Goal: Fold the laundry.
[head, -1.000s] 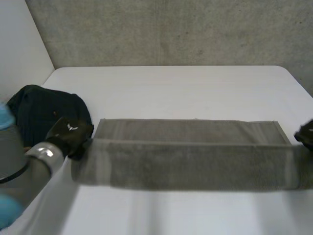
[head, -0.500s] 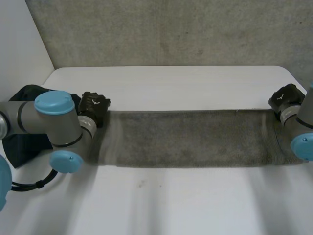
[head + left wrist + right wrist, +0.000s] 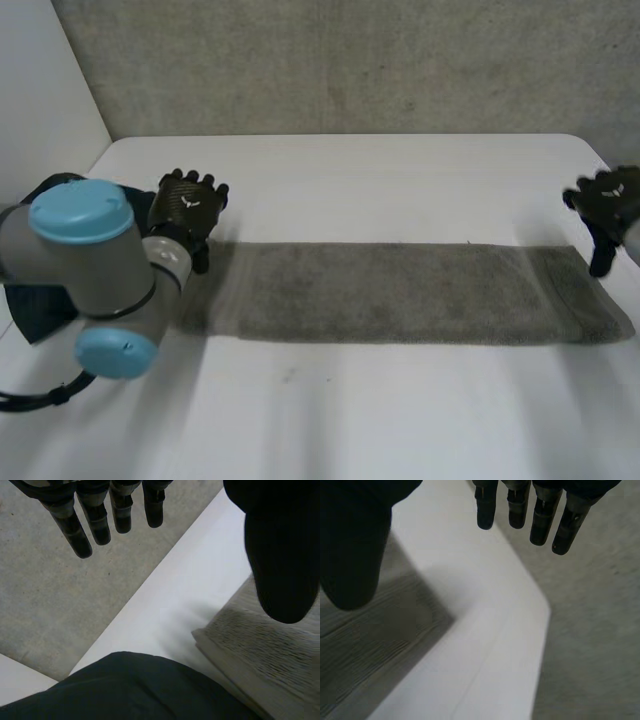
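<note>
A grey towel [image 3: 410, 293] lies flat on the white table [image 3: 400, 180] as a long folded strip running left to right. My left hand [image 3: 188, 205] hovers just past the strip's left end, fingers straight and apart, holding nothing. In the left wrist view its fingers [image 3: 95, 522] and thumb [image 3: 280, 555] stand spread above the towel's layered end [image 3: 265, 655]. My right hand [image 3: 607, 200] hangs open just beyond the right end. In the right wrist view its fingers [image 3: 540, 515] are straight over the table corner, with the thumb [image 3: 350, 545] above the towel [image 3: 360, 645].
A dark garment [image 3: 35, 305] lies bunched at the table's left edge behind my left arm [image 3: 90, 260], and reaches close to the towel's end in the left wrist view [image 3: 125, 685]. The table's right corner [image 3: 520, 630] drops off to a concrete floor [image 3: 600, 630].
Both hands carried the towel's near edge away from me over its far part, then let go and opened. The towel now lies as a narrower strip and the hands have lifted off its ends.
</note>
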Robot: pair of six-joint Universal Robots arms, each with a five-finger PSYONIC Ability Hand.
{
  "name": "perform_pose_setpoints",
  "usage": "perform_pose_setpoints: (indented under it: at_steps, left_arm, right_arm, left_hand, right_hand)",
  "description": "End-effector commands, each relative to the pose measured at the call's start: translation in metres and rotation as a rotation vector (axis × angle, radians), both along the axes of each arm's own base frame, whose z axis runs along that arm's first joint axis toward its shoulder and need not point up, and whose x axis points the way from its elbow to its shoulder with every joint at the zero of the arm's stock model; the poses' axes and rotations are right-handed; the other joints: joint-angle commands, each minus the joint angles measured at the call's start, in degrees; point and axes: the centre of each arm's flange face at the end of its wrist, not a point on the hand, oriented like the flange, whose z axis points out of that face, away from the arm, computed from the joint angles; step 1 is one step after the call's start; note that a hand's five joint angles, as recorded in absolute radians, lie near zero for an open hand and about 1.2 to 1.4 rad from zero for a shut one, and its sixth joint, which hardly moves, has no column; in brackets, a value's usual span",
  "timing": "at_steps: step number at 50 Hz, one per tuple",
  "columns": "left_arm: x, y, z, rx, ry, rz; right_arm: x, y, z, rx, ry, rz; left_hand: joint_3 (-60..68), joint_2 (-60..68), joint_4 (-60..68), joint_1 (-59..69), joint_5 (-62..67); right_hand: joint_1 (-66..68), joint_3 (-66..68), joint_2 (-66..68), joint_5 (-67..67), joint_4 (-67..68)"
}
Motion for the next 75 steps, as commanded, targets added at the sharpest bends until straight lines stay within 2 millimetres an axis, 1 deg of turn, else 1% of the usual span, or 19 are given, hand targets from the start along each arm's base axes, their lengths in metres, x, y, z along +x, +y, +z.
perform_pose_setpoints:
  at_steps: [1, 4, 11, 24, 26, 27, 29, 40, 49, 54, 56, 60, 61, 64, 67, 68, 71, 72, 75]
  left_arm:
    - [0.01, 0.037, -0.008, 0.059, 0.018, -0.017]
    - [0.011, 0.042, -0.011, 0.082, 0.033, -0.022]
    - [0.014, 0.045, -0.016, 0.106, 0.05, -0.019]
    - [0.015, 0.044, -0.017, 0.103, 0.054, -0.015]
    - [0.015, 0.043, -0.017, 0.1, 0.055, -0.016]
    - [0.015, 0.044, -0.018, 0.102, 0.053, -0.014]
    - [0.014, 0.044, -0.017, 0.101, 0.054, -0.016]
    - [0.015, 0.044, -0.015, 0.097, 0.056, -0.014]
    - [0.016, 0.046, -0.014, 0.095, 0.056, -0.013]
    - [0.016, 0.047, -0.012, 0.091, 0.058, -0.013]
    - [0.016, 0.047, -0.012, 0.091, 0.058, -0.013]
    - [0.017, 0.046, -0.01, 0.085, 0.06, -0.009]
    - [0.017, 0.046, -0.009, 0.082, 0.061, -0.009]
    - [0.017, 0.047, -0.004, 0.07, 0.068, -0.009]
    - [0.017, 0.047, 0.001, 0.062, 0.081, -0.007]
    - [0.017, 0.048, 0.002, 0.061, 0.087, -0.008]
    - [0.017, 0.049, 0.007, 0.057, 0.117, -0.006]
    - [0.017, 0.049, 0.008, 0.055, 0.122, -0.006]
    - [0.016, 0.051, 0.012, 0.05, 0.139, -0.007]
  right_arm:
    - [-0.043, 0.03, -0.02, 0.187, -0.082, -0.012]
    - [-0.055, 0.036, -0.031, 0.23, -0.111, -0.03]
    - [-0.058, 0.043, -0.045, 0.259, -0.175, 0.017]
    - [-0.068, 0.029, -0.073, 0.197, -0.164, 0.016]
    - [-0.068, 0.028, -0.077, 0.205, -0.167, 0.015]
    - [-0.069, 0.027, -0.078, 0.207, -0.168, 0.014]
    - [-0.07, 0.025, -0.078, 0.201, -0.166, 0.012]
    - [-0.108, 0.007, -0.065, 0.11, -0.121, -0.075]
    - [-0.18, -0.017, -0.044, -0.024, 0.137, -0.3]
    - [-0.183, -0.021, -0.039, -0.041, 0.244, -0.294]
    - [-0.175, -0.023, -0.037, -0.053, 0.253, -0.271]
    - [-0.114, -0.024, -0.023, -0.118, 0.242, -0.123]
    - [-0.083, -0.019, -0.015, -0.157, 0.239, -0.045]
    - [-0.039, -0.009, -0.004, -0.223, 0.236, 0.071]
    - [0.019, 0.014, 0.003, -0.293, 0.219, 0.235]
    - [0.048, 0.03, 0.005, -0.325, 0.207, 0.327]
    - [0.09, 0.059, 0.004, -0.357, 0.18, 0.476]
    - [0.114, 0.081, 0.0, -0.361, 0.164, 0.569]
    - [0.141, 0.115, -0.009, -0.342, 0.141, 0.696]
  left_hand:
    - [-1.99, -1.58, -1.5, -0.81, -2.72]
    - [-1.83, -1.41, -1.33, -0.65, -2.56]
    - [-1.49, -1.07, -0.99, -0.31, -2.22]
    - [-1.32, -0.9, -0.82, -0.14, -2.05]
    - [-1.32, -0.9, -0.82, -0.14, -2.05]
    - [-1.32, -0.9, -0.82, -0.14, -2.05]
    - [-1.32, -0.9, -0.82, -0.14, -2.05]
    - [-1.32, -0.9, -0.82, -0.14, -2.05]
    - [-1.49, -1.07, -0.99, -0.31, -2.22]
    - [-1.49, -1.07, -0.99, -0.31, -2.22]
    - [-1.49, -1.07, -0.99, -0.31, -2.22]
    - [-1.49, -1.07, -0.99, -0.31, -2.22]
    - [-1.49, -1.07, -0.99, -0.31, -2.22]
    - [-1.66, -1.24, -1.16, -0.47, -2.39]
    - [-1.66, -1.24, -1.16, -0.48, -2.39]
    - [-1.66, -1.24, -1.16, -0.48, -2.39]
    - [-1.66, -1.24, -1.16, -0.48, -2.39]
    - [-1.66, -1.24, -1.16, -0.48, -2.39]
    - [-1.66, -1.24, -1.16, -0.48, -2.39]
  right_hand:
    - [4.45, 3.77, 3.5, 2.21, 2.76]
    - [9.48, 8.8, 8.53, 7.24, 7.79]
    - [16.06, 15.37, 15.1, 13.82, 14.37]
    - [29.35, 28.67, 28.4, 27.11, 27.67]
    - [36.54, 35.85, 35.58, 34.29, 34.85]
    - [54.58, 53.89, 53.62, 52.33, 52.89]
    - [68.42, 67.73, 67.46, 66.17, 66.73]
    - [68.49, 67.8, 67.53, 66.25, 66.8]
    - [68.49, 67.8, 67.53, 66.25, 66.8]
    - [68.49, 67.8, 67.53, 66.25, 66.8]
    - [68.49, 67.8, 67.53, 66.25, 66.8]
    - [68.49, 67.8, 67.53, 66.25, 66.8]
    - [68.49, 67.8, 67.53, 66.25, 66.8]
    - [68.49, 67.8, 67.53, 66.25, 66.8]
    - [68.49, 67.8, 67.53, 66.25, 66.8]
    - [68.49, 67.8, 67.53, 66.25, 66.8]
    - [68.49, 67.8, 67.53, 66.25, 66.8]
    - [68.49, 67.8, 67.53, 66.25, 66.8]
    - [68.49, 67.8, 67.53, 66.25, 66.8]
